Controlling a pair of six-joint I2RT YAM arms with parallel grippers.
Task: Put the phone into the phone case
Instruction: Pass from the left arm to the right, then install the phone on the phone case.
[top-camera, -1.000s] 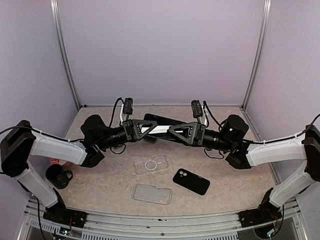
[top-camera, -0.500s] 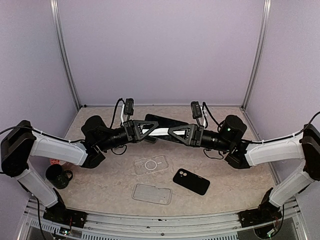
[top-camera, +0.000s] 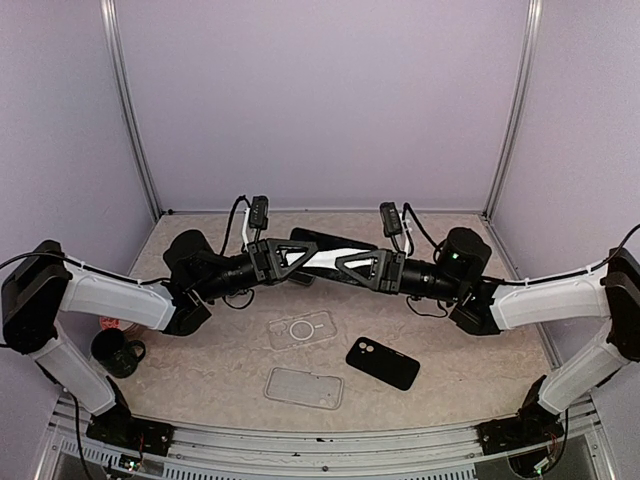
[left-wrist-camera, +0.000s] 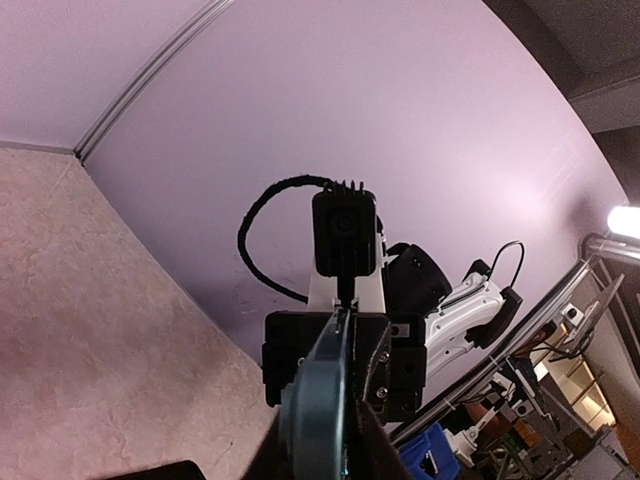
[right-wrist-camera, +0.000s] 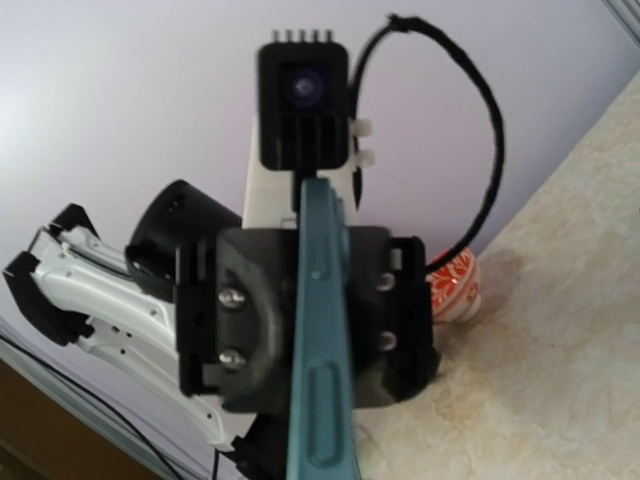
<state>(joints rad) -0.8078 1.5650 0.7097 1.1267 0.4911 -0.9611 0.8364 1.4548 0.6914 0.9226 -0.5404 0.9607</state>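
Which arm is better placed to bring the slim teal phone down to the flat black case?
Probably the right. The right gripper is shut on the slim teal phone, and the flat black case lies on that arm's side of the table, farther from the left gripper.

The phone (right-wrist-camera: 320, 350) has a blue-green edge. The middle case (top-camera: 301, 328) is see-through with a white ring, the near case (top-camera: 303, 388) plain see-through, the right case (top-camera: 382, 362) black. The table (top-camera: 200, 370) is tan and blotchy. The left mug (top-camera: 117, 352) is dark.
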